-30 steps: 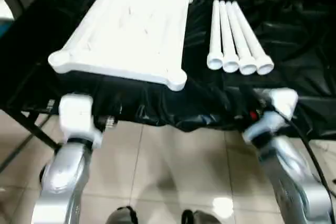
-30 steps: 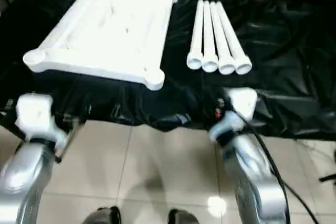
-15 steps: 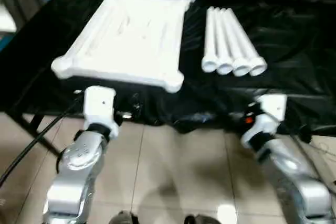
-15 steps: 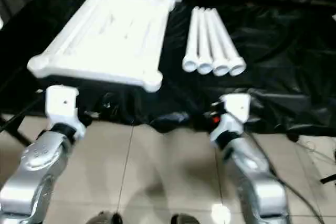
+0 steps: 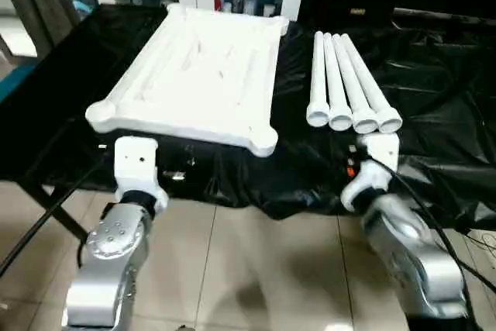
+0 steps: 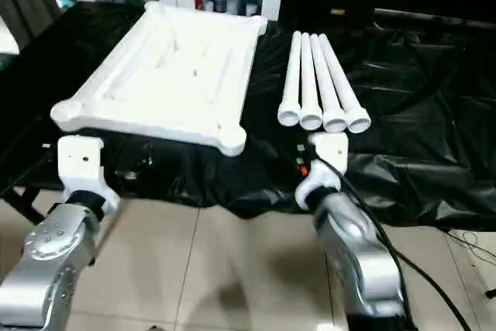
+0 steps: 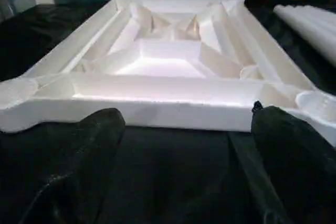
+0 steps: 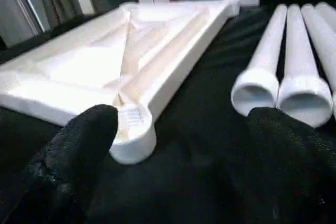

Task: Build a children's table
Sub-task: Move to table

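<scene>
On the large black-draped work table (image 5: 434, 106) lies the white rimmed plastic tabletop (image 5: 198, 75) beside four white tapered tube legs (image 5: 345, 83); the left gripper (image 7: 184, 135) and right gripper (image 8: 181, 135) both gape wide, holding nothing.

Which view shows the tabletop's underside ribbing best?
Left wrist view: the tabletop lies square ahead, its ribs and central panel clear. The eye views show its whole outline, ribs faint. The right wrist view shows it obliquely, one corner lobe nearest.
</scene>
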Available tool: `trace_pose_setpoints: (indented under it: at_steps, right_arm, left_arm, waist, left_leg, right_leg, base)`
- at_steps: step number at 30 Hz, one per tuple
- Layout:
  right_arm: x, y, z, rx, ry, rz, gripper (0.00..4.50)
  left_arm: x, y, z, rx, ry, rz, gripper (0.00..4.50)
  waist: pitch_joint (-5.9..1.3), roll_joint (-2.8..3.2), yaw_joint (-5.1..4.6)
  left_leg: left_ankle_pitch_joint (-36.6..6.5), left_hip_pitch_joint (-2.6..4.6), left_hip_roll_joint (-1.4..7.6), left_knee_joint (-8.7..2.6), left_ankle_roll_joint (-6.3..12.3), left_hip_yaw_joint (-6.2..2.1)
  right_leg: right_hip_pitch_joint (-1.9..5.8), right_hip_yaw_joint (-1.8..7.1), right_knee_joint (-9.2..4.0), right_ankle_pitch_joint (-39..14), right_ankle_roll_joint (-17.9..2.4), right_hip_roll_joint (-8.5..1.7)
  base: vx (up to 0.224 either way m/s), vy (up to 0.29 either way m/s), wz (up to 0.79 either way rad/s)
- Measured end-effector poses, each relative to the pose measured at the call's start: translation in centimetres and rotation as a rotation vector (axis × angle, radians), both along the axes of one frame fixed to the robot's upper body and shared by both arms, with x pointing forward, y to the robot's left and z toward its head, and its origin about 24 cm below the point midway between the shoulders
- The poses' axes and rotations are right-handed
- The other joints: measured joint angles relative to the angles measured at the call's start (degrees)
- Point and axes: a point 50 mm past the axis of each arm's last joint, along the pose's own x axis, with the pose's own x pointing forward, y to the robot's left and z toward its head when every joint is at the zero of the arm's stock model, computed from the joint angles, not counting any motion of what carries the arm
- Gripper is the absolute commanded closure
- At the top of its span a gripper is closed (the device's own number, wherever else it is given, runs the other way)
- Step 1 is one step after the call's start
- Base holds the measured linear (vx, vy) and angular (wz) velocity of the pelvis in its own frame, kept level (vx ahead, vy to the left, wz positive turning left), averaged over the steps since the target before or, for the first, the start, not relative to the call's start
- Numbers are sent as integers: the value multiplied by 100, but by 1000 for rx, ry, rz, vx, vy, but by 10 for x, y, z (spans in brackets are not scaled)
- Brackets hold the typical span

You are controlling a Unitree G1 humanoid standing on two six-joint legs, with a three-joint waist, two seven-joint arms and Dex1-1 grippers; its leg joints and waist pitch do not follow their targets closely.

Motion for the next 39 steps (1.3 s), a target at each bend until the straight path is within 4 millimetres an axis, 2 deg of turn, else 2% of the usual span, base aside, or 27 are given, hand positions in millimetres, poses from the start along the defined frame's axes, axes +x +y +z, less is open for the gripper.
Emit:
trace_pose_setpoints:
  at_steps: [2, 3, 5, 7, 10, 11, 12, 13, 15, 16, 17, 18, 20, 21, 22, 24, 25, 26, 27, 29, 31, 32, 33, 35, 37, 38, 39]
  right_arm:
    - [0, -1, 1, 0, -14, -7, 6]
    - [-1, -6, 0, -8, -12, -24, 6]
    - [0, -13, -5, -21, 8, -57, 6]
    - [1, -12, -6, -13, 3, -63, 6]
    - [4, 6, -2, 14, -18, -13, 6]
    - [4, 4, -1, 12, -23, -19, 6]
    - [4, -2, -3, -3, -18, -38, 6]
    - [1, -8, -8, -9, -1, -64, 6]
    - [0, -18, -11, -22, 12, -105, 6]
    - [0, -17, -10, -20, 6, -103, 6]
    - [0, -16, -8, -17, -2, -100, 6]
    - [1, -13, -9, -6, 1, -97, 6]
    - [1, 2, -8, 9, -3, -45, 6]
    - [1, 3, -8, 6, -4, -37, 6]
    - [1, 1, -7, 1, -5, -40, 6]
    - [1, -2, -7, -10, -6, -43, 6]
    - [1, -4, -7, -13, -8, -47, 6]
    - [1, -8, -8, -18, -4, -57, 6]
    - [0, -13, -10, -22, 5, -74, 6]
    - [1, -20, -9, -26, 0, -95, 6]
    - [2, -17, -7, -26, -5, -92, 6]
    - [3, -15, -6, -28, -11, -85, 6]
    - [3, -12, -6, -23, -10, -78, 6]
    - [5, 2, -4, -3, -20, -36, 6]
    - [6, 4, -2, -6, -27, -28, 6]
    - [6, 2, -2, -8, -27, -34, 6]
    - [6, 1, -1, -8, -29, -40, 6]
  left_arm:
    - [1, 1, 2, 1, -14, 10, 10]
    - [4, -2, 6, -7, -31, 2, 10]
    - [9, -12, 11, -27, -54, -34, 10]
    - [10, -4, 8, -24, -43, -12, 10]
    - [10, 14, 2, -10, -16, 51, 10]
    - [11, 13, 3, -12, -24, 50, 10]
    - [12, 9, 4, -27, -31, 39, 10]
    - [13, 0, 3, -40, -31, 6, 10]
    - [13, -10, 3, -46, -30, -36, 10]
    - [13, -9, 3, -42, -34, -34, 10]
    - [14, -9, 4, -39, -41, -32, 10]
    - [13, -5, 3, -31, -40, -23, 10]
    - [14, 5, -1, -16, -26, 9, 10]
    - [14, 7, -5, -17, -8, 17, 10]
    - [15, 7, -6, -20, -4, 15, 10]
    - [15, 5, -5, -20, -11, 6, 10]
    - [16, 3, -4, -20, -20, -2, 10]
    - [17, 1, -4, -28, -17, -6, 10]
    - [17, -6, -6, -35, -11, -33, 10]
    - [19, -12, -4, -35, -20, -55, 10]
    - [20, -9, -2, -27, -32, -51, 10]
    - [20, -8, -2, -25, -35, -46, 10]
    - [20, -4, -3, -19, -31, -36, 10]
    - [20, 6, -6, -11, -20, -4, 10]
    - [20, 11, -8, -2, -10, 9, 10]
    - [20, 10, -7, -4, -12, 7, 10]
    - [21, 9, -7, -4, -16, 5, 10]
  waist:
    - [-10, -31, 20]
    - [-12, -57, 69]
    - [-68, 47, 108]
    - [-128, 71, 89]
    - [-179, 9, -135]
    - [-204, -58, -177]
    - [-193, -80, -178]
    - [-194, -42, -144]
    - [-181, 53, -51]
    - [-178, 105, -32]
    - [-192, 277, -21]
    - [-168, 347, -35]
    - [-172, 303, -177]
    - [-176, 297, -233]
    - [-180, 293, -273]
    - [-199, 149, -390]
    - [-204, 8, -398]
    - [-181, -30, -385]
    - [-170, -23, -345]
    - [-185, 20, -254]
    - [-198, 114, -168]
    - [-198, 228, -150]
    - [-185, 290, -91]
    - [-180, 303, -194]
    - [-195, 269, -267]
    - [-205, 242, -309]
    - [-223, 161, -369]
  left_leg:
    - [-91, 166, 4, 24, -77, 131]
    - [-167, 62, -40, 132, -35, -74]
    - [-203, -143, -33, 349, 34, -431]
    - [-193, -222, -38, 371, -29, -595]
    - [-268, -83, -228, 319, 76, -739]
    - [-304, -65, -315, 341, 66, -717]
    - [-382, -92, -378, 444, 239, -706]
    - [-396, -154, -381, 645, 660, -717]
    - [-354, -359, -391, 929, 698, -746]
    - [-295, -447, -364, 790, 600, -758]
    - [-212, -488, -275, 512, 490, -764]
    - [3, -425, -203, 513, 254, -796]
    - [-22, -387, -281, 466, 279, -838]
    - [-58, -337, -289, 464, 297, -842]
    - [-83, -303, -303, 461, 300, -842]
    - [-125, -228, -418, 440, 281, -781]
    - [-153, -189, -503, 441, 263, -700]
    - [-196, -168, -528, 467, 265, -677]
    - [-274, -150, -509, 554, 429, -697]
    - [-313, -290, -521, 883, 498, -785]
    - [-277, -442, -474, 753, 462, -854]
    - [-178, -461, -370, 496, 379, -852]
    - [37, -418, -270, 496, 193, -831]
    - [-28, -347, -305, 444, 193, -868]
    - [-86, -263, -366, 434, 267, -870]
    - [-116, -235, -392, 429, 285, -852]
    - [-153, -209, -460, 427, 273, -821]
  right_leg:
    - [85, 205, 72, -85, 46, 61]
    - [146, 272, 16, -52, 291, 148]
    - [218, 268, -34, -52, 334, 280]
    - [215, 213, -38, -56, 322, 321]
    - [-201, -120, 538, -84, 188, 17]
    - [-259, -101, 375, -97, 204, -101]
    - [-170, -11, 405, -122, 347, -86]
    - [-65, 35, 320, -130, 335, -37]
    - [199, 60, 101, -104, 287, 61]
    - [285, -11, 29, -99, 279, 106]
    - [373, -97, -7, -114, 277, 204]
    - [456, -190, -32, -146, 288, 232]
    - [299, -241, 298, -303, -46, 188]
    - [112, -282, 621, -305, 29, 178]
    - [-30, -313, 742, -278, 118, 150]
    - [-311, -279, 604, -145, 299, 0]
    - [-303, -175, 296, 87, 311, -86]
    - [-261, -121, 310, 210, 343, -107]
    - [-193, -89, 250, 187, 307, -39]
    - [-103, -27, 165, 172, 281, 47]
    - [30, -46, 94, 143, 261, 137]
    - [101, -104, 55, 132, 243, 226]
    - [165, -177, 40, 99, 247, 236]
    - [115, -224, 150, -108, -46, 219]
    - [-91, -255, 611, -123, 7, 150]
    - [-200, -260, 673, -83, 98, 89]
    - [-322, -229, 532, -22, 167, -15]
  base:
    - [87, 3, -47]
    - [104, 7, -44]
    - [87, 19, -10]
    - [69, 6, 1]
    - [130, -66, -4]
    - [60, -65, 1]
    - [60, -65, 1]
    - [80, -27, 23]
    - [77, 0, 19]
    - [80, 10, 6]
    - [93, 60, 0]
    - [93, 60, 0]
    - [125, 40, 2]
    - [125, 21, 5]
    - [83, 14, -1]
    - [65, -23, -3]
    - [73, -68, -1]
    - [76, -103, 1]
    - [76, -103, 1]
    - [102, -75, 0]
    - [106, -38, 7]
    - [105, 48, 6]
    - [105, 48, 6]
    - [165, 73, 2]
    - [154, 45, 4]
    - [126, -3, 5]
    - [126, -3, 5]
